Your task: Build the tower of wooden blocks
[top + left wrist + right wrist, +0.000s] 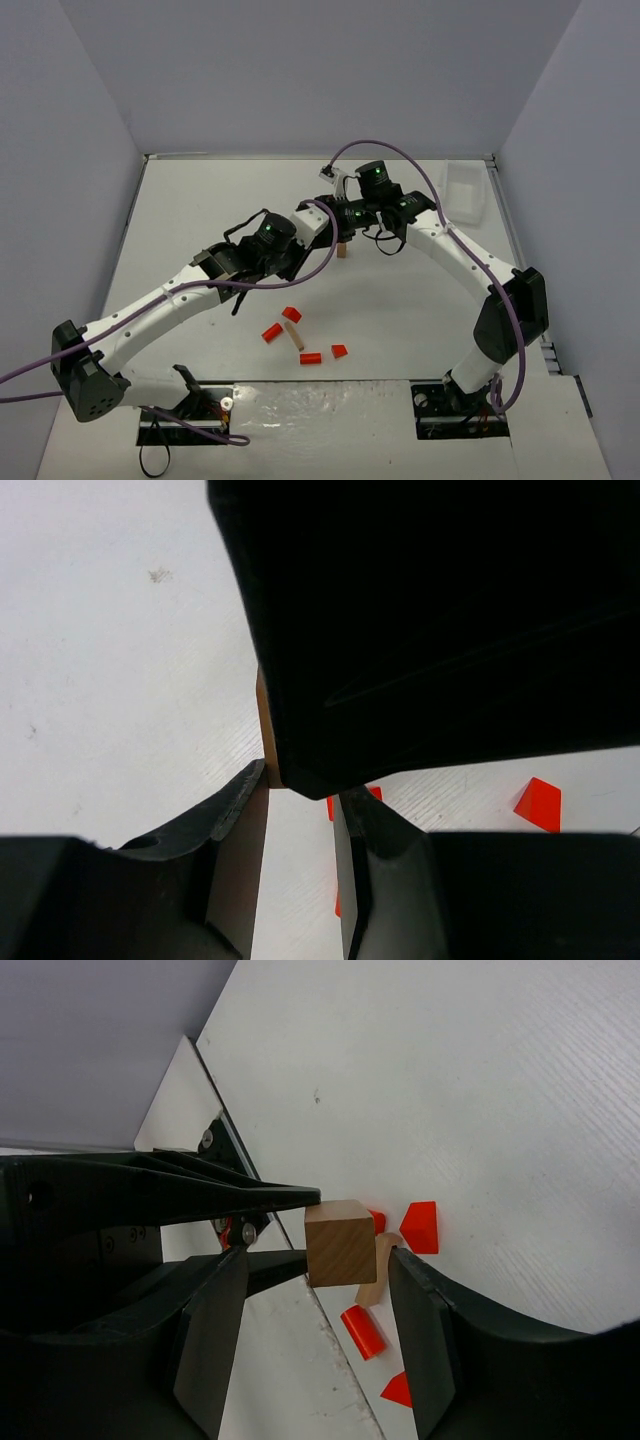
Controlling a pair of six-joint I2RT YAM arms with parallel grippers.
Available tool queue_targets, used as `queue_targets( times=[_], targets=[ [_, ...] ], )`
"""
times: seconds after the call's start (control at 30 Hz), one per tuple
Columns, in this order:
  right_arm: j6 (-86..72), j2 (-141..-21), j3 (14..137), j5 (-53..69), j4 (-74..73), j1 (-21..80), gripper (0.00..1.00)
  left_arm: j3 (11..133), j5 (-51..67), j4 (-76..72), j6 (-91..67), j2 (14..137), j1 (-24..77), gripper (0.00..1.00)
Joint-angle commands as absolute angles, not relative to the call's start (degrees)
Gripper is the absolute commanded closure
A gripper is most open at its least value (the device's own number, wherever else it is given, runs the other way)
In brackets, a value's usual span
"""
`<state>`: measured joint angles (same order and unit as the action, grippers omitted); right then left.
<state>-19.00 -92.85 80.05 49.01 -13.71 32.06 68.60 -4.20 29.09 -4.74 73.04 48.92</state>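
Observation:
A tan wood cube [340, 1243] is held up above the white table, under both grippers in the top view [342, 251]. My right gripper [318, 1252] is open, its fingers on either side of the cube without touching it. My left gripper [300, 790] is nearly closed, and its tips reach the cube's side; only a sliver of the cube [263, 730] shows past the black right gripper. Loose pieces lie nearer the arm bases: red wedges [339, 350], red cylinders [310, 358] and a tan cylinder [294, 335].
A white tray [462, 190] sits at the far right of the table. The two arms cross close together at mid-table, with purple cables looping over them. Grey walls stand round the table.

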Motion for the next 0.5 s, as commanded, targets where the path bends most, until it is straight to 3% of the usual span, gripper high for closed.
queue_targets(
  times=[0.0,0.13,0.3,0.4,0.47],
  targets=[
    [-18.3,-92.7,81.0,51.1,-11.8,32.5,0.48,71.7,-3.0,24.8,-3.8,72.9,48.5,1.0],
    [-17.8,-92.8,81.0,50.6,-11.8,32.5,0.62,71.7,-2.5,24.5,-3.7,73.2,48.2,1.0],
    [-17.4,-93.1,81.0,49.2,-11.8,32.5,0.94,71.4,-1.6,24.3,-3.9,73.5,48.0,1.0],
    [-16.4,-92.6,80.8,47.3,-11.8,32.5,1.0,71.2,-1.8,24.3,-4.2,73.5,47.8,0.98],
    [-15.9,-92.2,80.8,45.0,-11.8,32.5,1.0,71.0,-2.2,24.5,-4.4,73.6,47.8,0.89]
  ],
)
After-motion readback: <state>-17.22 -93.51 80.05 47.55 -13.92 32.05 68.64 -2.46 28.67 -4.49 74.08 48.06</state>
